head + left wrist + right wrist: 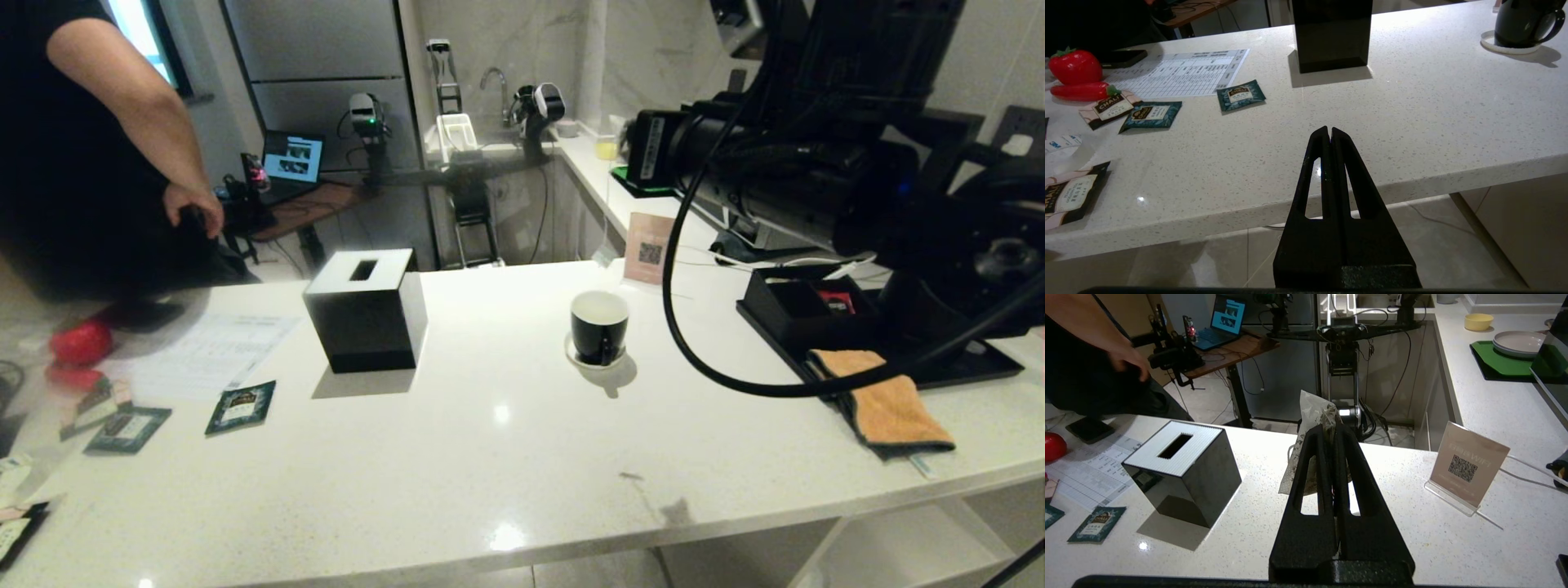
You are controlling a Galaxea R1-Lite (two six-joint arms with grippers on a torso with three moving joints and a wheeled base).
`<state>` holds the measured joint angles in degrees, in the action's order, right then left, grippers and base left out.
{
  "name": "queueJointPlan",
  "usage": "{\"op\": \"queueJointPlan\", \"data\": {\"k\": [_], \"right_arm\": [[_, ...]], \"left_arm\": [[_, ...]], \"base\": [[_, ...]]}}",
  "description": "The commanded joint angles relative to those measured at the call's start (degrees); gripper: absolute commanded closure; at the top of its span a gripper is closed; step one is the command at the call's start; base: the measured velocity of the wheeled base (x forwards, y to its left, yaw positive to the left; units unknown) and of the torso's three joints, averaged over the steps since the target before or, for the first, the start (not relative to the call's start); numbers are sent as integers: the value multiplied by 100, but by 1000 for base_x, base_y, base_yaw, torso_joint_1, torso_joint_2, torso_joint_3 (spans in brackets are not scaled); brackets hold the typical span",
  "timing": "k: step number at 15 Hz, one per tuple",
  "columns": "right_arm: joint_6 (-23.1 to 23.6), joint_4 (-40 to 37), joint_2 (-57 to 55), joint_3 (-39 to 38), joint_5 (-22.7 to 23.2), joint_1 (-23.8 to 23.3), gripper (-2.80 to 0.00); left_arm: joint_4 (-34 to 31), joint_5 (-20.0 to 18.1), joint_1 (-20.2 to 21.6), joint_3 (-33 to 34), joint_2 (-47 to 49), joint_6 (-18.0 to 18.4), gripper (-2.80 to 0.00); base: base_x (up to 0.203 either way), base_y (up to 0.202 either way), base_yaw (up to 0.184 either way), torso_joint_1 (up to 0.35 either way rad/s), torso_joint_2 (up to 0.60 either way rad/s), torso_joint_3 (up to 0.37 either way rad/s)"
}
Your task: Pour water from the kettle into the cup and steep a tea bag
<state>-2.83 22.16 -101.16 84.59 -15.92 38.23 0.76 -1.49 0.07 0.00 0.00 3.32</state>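
The cup (600, 327), glossy black outside and white inside, stands on its small white saucer (581, 357) in the middle of the white counter; it also shows in the left wrist view as the cup (1521, 22). My right gripper (1331, 426) is shut on the tea bag (1310, 408), a pale pouch with dark leaves inside, held above the counter between the black box and the QR sign. The cup is outside that view. My left gripper (1329, 130) is shut and empty, at the counter's front edge. The kettle is out of view.
A black tissue box (367, 314) stands left of the cup. Green sachets (242, 406) and a printed sheet (208, 351) lie at the left. A QR sign (651, 247), a black tray (971, 369) and an orange cloth (886, 404) are at the right. A person (82, 147) stands at the far left.
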Motion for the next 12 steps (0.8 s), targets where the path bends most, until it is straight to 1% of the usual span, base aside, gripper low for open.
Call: {"op": "queueJointPlan", "data": {"k": [1,2,3,8,12], "right_arm": [[2,7,34,-81,-94,0,0],[2,16,44,-135,-172,0,0],[-3,16,60,-169,-202,0,0],[2,17,110,-158,-202,49,0],[2,16,213,-303,-210,141,0]], "left_arm": [[2,5,1,0,9,-127,0],[-10,84,-1,0,9,-406,0],[-14,166,1,0,9,-539,0],[-41,149,1,0,9,-455,0],[-32,158,1,0,9,-482,0]], "base": [[0,0,0,0,0,0],[0,0,0,0,0,0],[0,0,0,0,0,0],[0,0,0,0,0,0],[0,0,0,0,0,0]]}}
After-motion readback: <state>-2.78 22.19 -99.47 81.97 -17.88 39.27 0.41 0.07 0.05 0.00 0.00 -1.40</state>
